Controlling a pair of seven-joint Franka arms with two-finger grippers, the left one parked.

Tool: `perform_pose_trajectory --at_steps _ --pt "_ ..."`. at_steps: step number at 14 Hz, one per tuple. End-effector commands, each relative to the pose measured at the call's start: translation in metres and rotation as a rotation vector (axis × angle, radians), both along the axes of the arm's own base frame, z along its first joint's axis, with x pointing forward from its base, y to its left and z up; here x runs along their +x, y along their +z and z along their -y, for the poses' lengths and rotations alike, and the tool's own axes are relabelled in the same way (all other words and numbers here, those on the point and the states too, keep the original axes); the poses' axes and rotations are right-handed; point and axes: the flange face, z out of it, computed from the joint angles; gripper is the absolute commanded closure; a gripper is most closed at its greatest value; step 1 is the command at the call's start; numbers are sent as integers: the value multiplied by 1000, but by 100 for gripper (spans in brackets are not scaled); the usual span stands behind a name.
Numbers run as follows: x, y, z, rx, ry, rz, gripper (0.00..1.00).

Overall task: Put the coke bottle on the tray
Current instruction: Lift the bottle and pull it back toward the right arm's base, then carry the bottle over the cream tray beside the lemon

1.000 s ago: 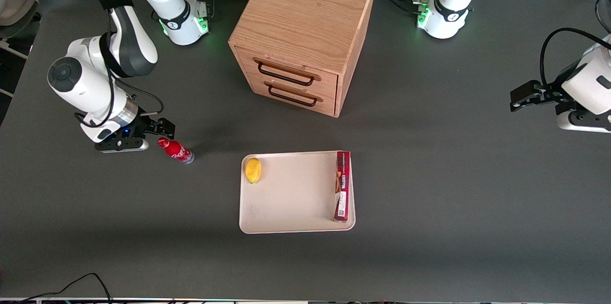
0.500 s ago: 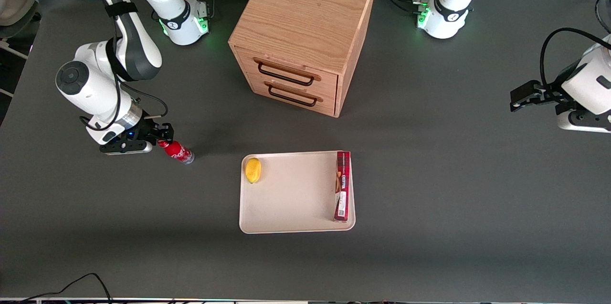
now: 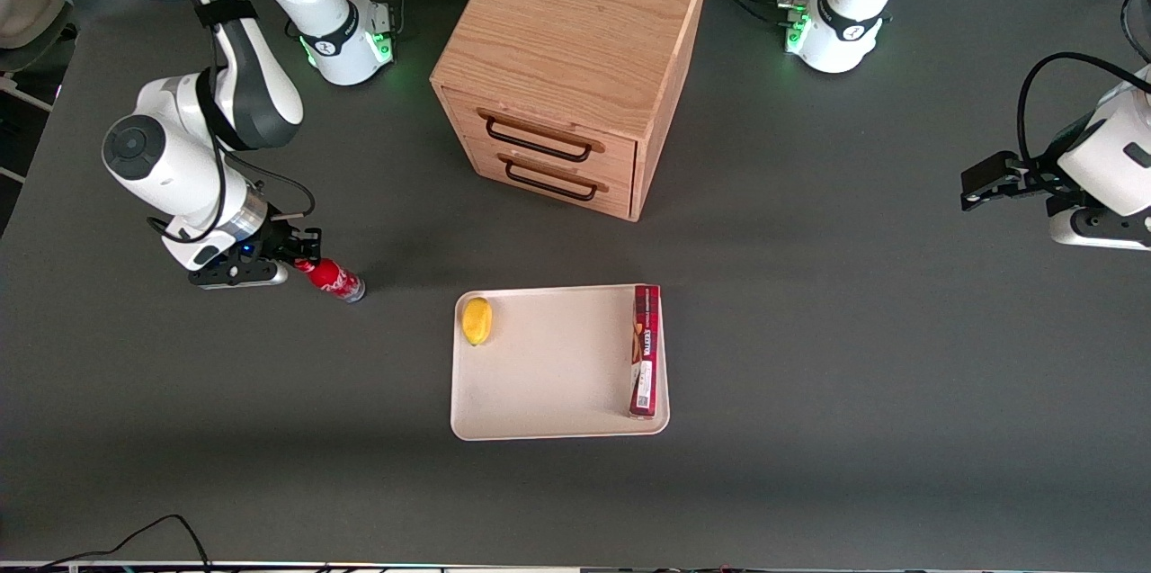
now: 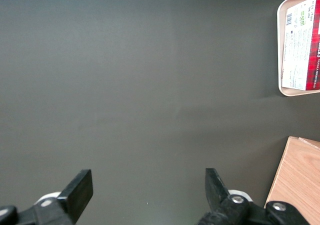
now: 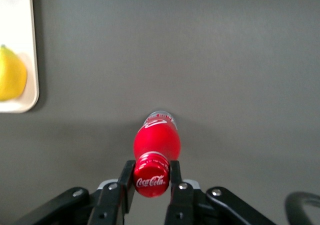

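Note:
The coke bottle [image 3: 333, 280] is small and red with white script. It stands upright on the dark table, toward the working arm's end, beside the tray [image 3: 557, 366]. My right gripper [image 3: 300, 261] is at the bottle's cap end. In the right wrist view the fingers [image 5: 126, 182] press both sides of the red cap, so the gripper [image 5: 151, 179] is shut on the coke bottle [image 5: 156, 139]. The bottle's clear bottom points away from the gripper. The cream tray's corner [image 5: 20, 45] shows in the right wrist view.
A yellow lemon [image 3: 477, 320] and a long red box [image 3: 645, 350] lie on the tray. The lemon also shows in the right wrist view [image 5: 10, 79]. A wooden two-drawer cabinet [image 3: 566, 69] stands farther from the front camera than the tray.
The gripper moved onto the bottle's cap and closed on it. The bottle has shifted slightly away from the front camera with the gripper.

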Motion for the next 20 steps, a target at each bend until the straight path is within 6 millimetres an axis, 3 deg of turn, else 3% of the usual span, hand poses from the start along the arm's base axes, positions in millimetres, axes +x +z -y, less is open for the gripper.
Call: perform_pose_trajectory --at_steps 1,6,9,11,13,18,20 --pt "2 91 5 3 -33 -27 100" --pt "6 222 16 6 -50 -103 100" --pt "19 251 10 12 -81 -74 100" --pt "52 247 -2 11 -162 -98 100" --pt "84 238 -37 4 -203 -132 100" --pt "120 204 -137 -2 -300 -109 100" --pt "138 171 -165 11 -332 -81 100"
